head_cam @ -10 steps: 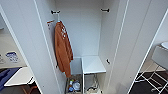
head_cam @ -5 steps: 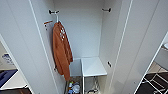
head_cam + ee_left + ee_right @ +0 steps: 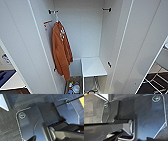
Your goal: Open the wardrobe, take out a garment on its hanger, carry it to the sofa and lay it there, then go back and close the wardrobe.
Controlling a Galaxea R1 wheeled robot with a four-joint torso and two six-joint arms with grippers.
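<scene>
The wardrobe (image 3: 85, 37) stands open right in front of me in the head view, its white left door (image 3: 22, 50) and right door (image 3: 140, 50) swung wide. Inside, a rust-orange top with white print (image 3: 61, 52) hangs at the left end from a thin white hanger hook (image 3: 57, 18). To the right of the orange top the hanging space is bare white wall.
A low white shelf box (image 3: 92, 66) sits in the wardrobe's right half, with small items (image 3: 73, 87) on the bottom beside it. Past the right door are white chair legs on dark floor (image 3: 155, 82). Both wrist views look down on grey carpet (image 3: 7, 125) (image 3: 91, 112).
The whole head picture has shifted slightly, with the wardrobe a little larger, so the camera has moved. Nothing inside the wardrobe has moved.
</scene>
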